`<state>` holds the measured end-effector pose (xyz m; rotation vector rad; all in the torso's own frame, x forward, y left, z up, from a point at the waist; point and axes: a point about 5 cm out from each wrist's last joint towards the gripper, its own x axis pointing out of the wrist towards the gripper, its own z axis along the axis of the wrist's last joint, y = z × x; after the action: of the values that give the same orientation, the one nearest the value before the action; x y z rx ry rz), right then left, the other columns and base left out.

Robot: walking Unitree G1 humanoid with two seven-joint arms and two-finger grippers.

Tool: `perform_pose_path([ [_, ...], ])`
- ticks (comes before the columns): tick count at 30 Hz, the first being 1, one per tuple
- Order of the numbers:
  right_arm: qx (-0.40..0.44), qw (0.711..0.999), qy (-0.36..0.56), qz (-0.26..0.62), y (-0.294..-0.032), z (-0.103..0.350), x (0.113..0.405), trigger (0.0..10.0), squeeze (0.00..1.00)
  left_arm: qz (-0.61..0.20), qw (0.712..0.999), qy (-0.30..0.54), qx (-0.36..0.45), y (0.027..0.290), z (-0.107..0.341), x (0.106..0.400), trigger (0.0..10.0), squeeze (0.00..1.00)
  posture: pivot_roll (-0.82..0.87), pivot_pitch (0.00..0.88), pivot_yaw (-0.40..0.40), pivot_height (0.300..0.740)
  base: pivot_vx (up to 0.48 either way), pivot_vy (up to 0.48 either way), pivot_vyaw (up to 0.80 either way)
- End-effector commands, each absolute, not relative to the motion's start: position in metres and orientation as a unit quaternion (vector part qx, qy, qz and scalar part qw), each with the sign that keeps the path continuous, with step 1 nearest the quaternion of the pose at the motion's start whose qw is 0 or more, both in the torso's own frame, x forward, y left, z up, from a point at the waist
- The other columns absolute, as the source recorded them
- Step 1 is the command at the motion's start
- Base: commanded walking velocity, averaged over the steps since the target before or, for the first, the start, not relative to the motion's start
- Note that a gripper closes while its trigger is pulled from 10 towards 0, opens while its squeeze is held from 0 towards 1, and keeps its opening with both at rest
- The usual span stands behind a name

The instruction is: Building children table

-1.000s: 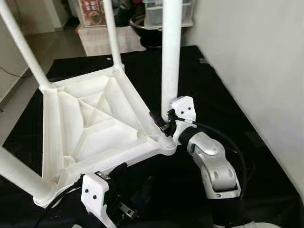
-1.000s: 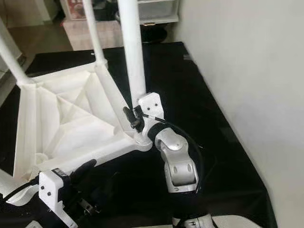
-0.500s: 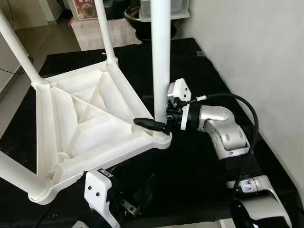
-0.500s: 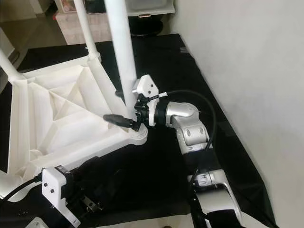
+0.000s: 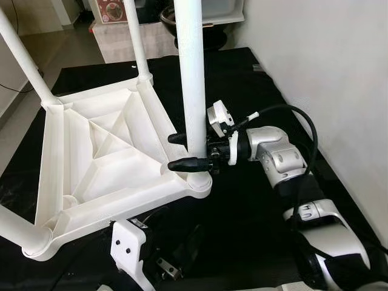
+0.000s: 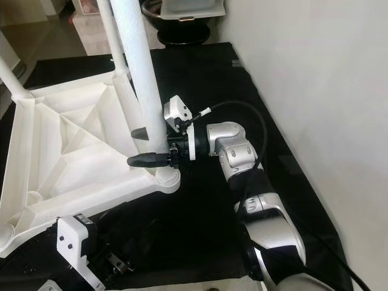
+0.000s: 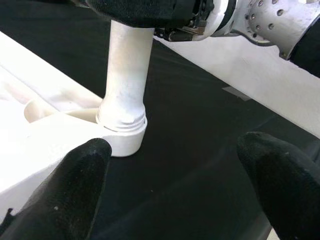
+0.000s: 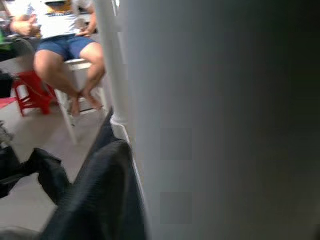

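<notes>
An upturned white children's table (image 5: 109, 163) lies on a black mat (image 5: 254, 200) on a work surface, its ribbed underside facing up and its legs pointing at the ceiling. At the corner toward five o'clock of the tabletop, the nearest leg (image 5: 189, 85) stands upright in its round socket (image 5: 198, 180), and the right hand (image 5: 189, 151) reaches in from three o'clock with its two black fingers set on either side of the leg just above that socket, apparently clamped on it (actual contact cannot be confirmed from the head views). The leg's long axis runs vertical, square to the fingers, so any seating or twisting move turns on that axis. The left hand is plainly the nearer one. The left hand (image 7: 175, 195) hovers low at six o'clock, its fingers spread wide and holding nothing, pointed at the same socket from just below the table's edge. Two more legs, the far leg (image 5: 136, 42) and the left leg (image 5: 27, 66), rise at twelve and ten o'clock. Beyond the mat a red printed box (image 5: 112, 9) shows lettering too small to read. A seated person (image 8: 65, 45) appears in the right wrist view.
</notes>
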<state>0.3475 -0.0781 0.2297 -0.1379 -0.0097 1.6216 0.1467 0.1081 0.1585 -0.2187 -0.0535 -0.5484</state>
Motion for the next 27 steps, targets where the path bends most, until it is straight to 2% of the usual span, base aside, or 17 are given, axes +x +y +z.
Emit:
perform_pose_path([
  [1, -0.062, 0.671, -0.011, 0.739, -0.072, 0.229, 0.345, 0.0, 0.0, -0.269, 0.957, -0.024, -0.109, 0.108, 0.16, 0.145, 10.0, 0.0, 0.05, 0.146, 0.001, 0.74, 0.0, 0.0, 0.0],
  [5, -0.064, 0.689, -0.02, 0.722, -0.076, 0.228, 0.345, 0.0, 0.0, -0.269, 0.957, -0.025, -0.109, 0.108, 0.16, 0.145, 10.0, 0.0, 0.04, 0.147, -0.001, 0.74, 0.0, 0.0, 0.0],
  [6, -0.064, 0.711, -0.024, 0.7, -0.078, 0.227, 0.345, 0.0, 0.0, -0.269, 0.957, -0.026, -0.11, 0.108, 0.16, 0.146, 10.0, 0.0, 0.04, 0.148, -0.002, 0.74, 0.0, 0.0, 0.0],
  [7, -0.064, 0.711, -0.024, 0.7, -0.078, 0.227, 0.345, 0.0, 0.0, -0.269, 0.957, -0.026, -0.11, 0.108, 0.16, 0.146, 10.0, 0.0, 0.04, 0.148, -0.002, 0.74, 0.0, 0.0, 0.0],
  [8, -0.052, 0.749, -0.023, 0.66, -0.08, 0.221, 0.345, 0.0, 0.0, -0.269, 0.957, -0.026, -0.11, 0.108, 0.16, 0.146, 10.0, 0.0, 0.03, 0.146, -0.005, 0.74, 0.0, 0.0, 0.0],
  [9, -0.052, 0.749, -0.023, 0.66, -0.08, 0.221, 0.345, 0.0, 0.0, -0.269, 0.957, -0.026, -0.11, 0.108, 0.16, 0.146, 10.0, 0.0, 0.03, 0.146, -0.005, 0.74, 0.0, 0.0, 0.0],
  [10, -0.044, 0.786, -0.021, 0.616, -0.082, 0.215, 0.343, 0.0, 0.0, -0.269, 0.957, -0.027, -0.11, 0.108, 0.16, 0.146, 10.0, 0.0, 0.03, 0.146, -0.007, 0.74, 0.0, 0.0, 0.0],
  [11, -0.026, 0.867, -0.015, 0.497, -0.08, 0.203, 0.341, 0.0, 0.0, -0.267, 0.957, -0.028, -0.109, 0.109, 0.16, 0.147, 10.0, 0.0, 0.03, 0.148, -0.007, 0.74, 0.0, 0.0, 0.0],
  [12, -0.026, 0.867, -0.015, 0.497, -0.08, 0.203, 0.341, 0.0, 0.0, -0.267, 0.957, -0.028, -0.109, 0.109, 0.16, 0.147, 10.0, 0.0, 0.03, 0.148, -0.007, 0.74, 0.0, 0.0, 0.0],
  [13, -0.038, 0.923, 0.002, 0.382, -0.086, 0.187, 0.328, 0.0, 0.0, -0.265, 0.958, -0.029, -0.109, 0.111, 0.16, 0.147, 10.0, 0.0, 0.03, 0.156, 0.001, 0.74, 0.0, 0.0, 0.0],
  [14, -0.042, 0.945, 0.006, 0.326, -0.089, 0.179, 0.313, 0.0, 0.0, -0.264, 0.958, -0.03, -0.108, 0.112, 0.161, 0.148, 10.0, 0.0, 0.03, 0.156, 0.001, 0.74, 0.0, 0.0, 0.0],
  [17, -0.048, 0.948, 0.01, 0.314, -0.083, 0.174, 0.298, 0.0, 0.0, -0.263, 0.958, -0.03, -0.107, 0.114, 0.159, 0.149, 10.0, 0.0, 0.01, 0.136, 0.02, 0.74, 0.0, 0.0, 0.0],
  [23, -0.056, 0.939, 0.006, 0.34, -0.074, 0.173, 0.299, 0.0, 0.0, -0.266, 0.958, -0.028, -0.106, 0.116, 0.157, 0.15, 10.0, 0.0, 0.03, 0.131, 0.013, 0.74, 0.0, 0.0, 0.0],
  [25, -0.057, 0.927, 0.007, 0.37, -0.068, 0.175, 0.3, 0.0, 0.0, -0.258, 0.96, -0.028, -0.106, 0.118, 0.157, 0.151, 10.0, 0.0, 0.05, 0.124, 0.012, 0.74, 0.0, 0.0, 0.0],
  [26, -0.057, 0.923, 0.01, 0.38, -0.066, 0.177, 0.3, 9.1, 0.0, -0.252, 0.961, -0.028, -0.106, 0.119, 0.157, 0.152, 10.0, 0.0, 0.05, 0.123, 0.009, 0.74, 0.0, 0.0, 0.0],
  [27, -0.057, 0.918, 0.013, 0.392, -0.065, 0.179, 0.301, 9.1, 0.0, -0.25, 0.962, -0.03, -0.104, 0.12, 0.157, 0.154, 10.0, 0.0, 0.05, 0.122, 0.007, 0.74, 0.0, 0.0, 0.0],
])
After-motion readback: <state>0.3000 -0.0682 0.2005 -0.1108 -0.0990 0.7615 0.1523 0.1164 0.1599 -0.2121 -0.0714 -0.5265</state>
